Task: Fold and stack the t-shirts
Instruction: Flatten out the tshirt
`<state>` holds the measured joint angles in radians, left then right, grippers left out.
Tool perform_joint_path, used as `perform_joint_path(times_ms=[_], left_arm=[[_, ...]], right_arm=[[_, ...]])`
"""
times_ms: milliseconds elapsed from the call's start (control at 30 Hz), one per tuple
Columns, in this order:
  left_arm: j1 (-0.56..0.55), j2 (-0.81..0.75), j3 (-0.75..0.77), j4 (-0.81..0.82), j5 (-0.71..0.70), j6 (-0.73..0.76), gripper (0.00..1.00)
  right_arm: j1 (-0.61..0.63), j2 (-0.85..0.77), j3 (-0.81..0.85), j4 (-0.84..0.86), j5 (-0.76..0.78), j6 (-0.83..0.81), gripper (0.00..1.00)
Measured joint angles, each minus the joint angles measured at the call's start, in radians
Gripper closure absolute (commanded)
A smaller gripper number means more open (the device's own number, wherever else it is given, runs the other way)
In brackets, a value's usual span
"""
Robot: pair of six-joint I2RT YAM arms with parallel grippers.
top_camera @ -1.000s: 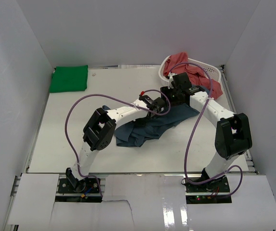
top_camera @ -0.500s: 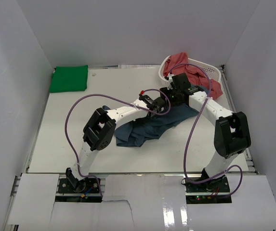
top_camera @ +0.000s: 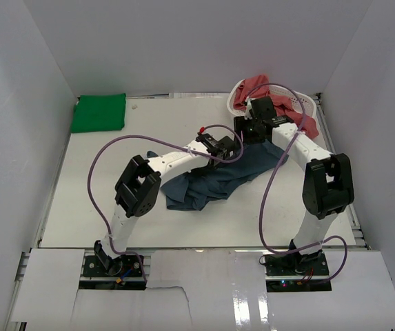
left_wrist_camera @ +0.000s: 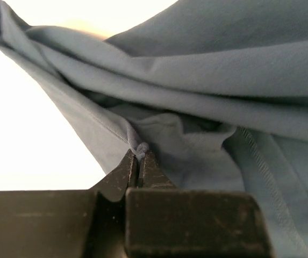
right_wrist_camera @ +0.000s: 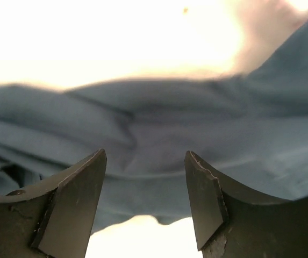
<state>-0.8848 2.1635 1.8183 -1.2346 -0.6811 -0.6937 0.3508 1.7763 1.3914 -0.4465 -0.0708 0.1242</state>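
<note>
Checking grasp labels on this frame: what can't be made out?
- Basket: right arm covers part in the top view; count of red t-shirts unclear.
- Left tool: tips hidden in the top view by its own wrist.
- Right wrist: blue t-shirt blurred; whether the open right tool touches it is unclear.
- Left wrist: frame edges crop the shirt; pinched part unidentifiable.

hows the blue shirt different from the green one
The slate blue cloth t-shirt lies crumpled mid-table; the bright green t-shirt sits folded in the far left corner. The left gripper pinches a fold of the blue one; nothing touches the green one. Both are on the white table.
</note>
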Motion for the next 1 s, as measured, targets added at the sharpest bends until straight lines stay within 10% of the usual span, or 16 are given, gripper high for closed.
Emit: perform_joint_path(times_ms=[633, 1000], left_arm=[[0.189, -0.396, -0.190, -0.071, 0.043, 0.019, 1.00], [0.533, -0.550, -0.246, -0.040, 0.101, 0.125, 1.00]], right_arm=[[-0.095, 0.489, 0.536, -0.072, -0.095, 0.028, 0.34], [-0.198, 0.523, 0.641, -0.142, -0.124, 0.072, 0.34]])
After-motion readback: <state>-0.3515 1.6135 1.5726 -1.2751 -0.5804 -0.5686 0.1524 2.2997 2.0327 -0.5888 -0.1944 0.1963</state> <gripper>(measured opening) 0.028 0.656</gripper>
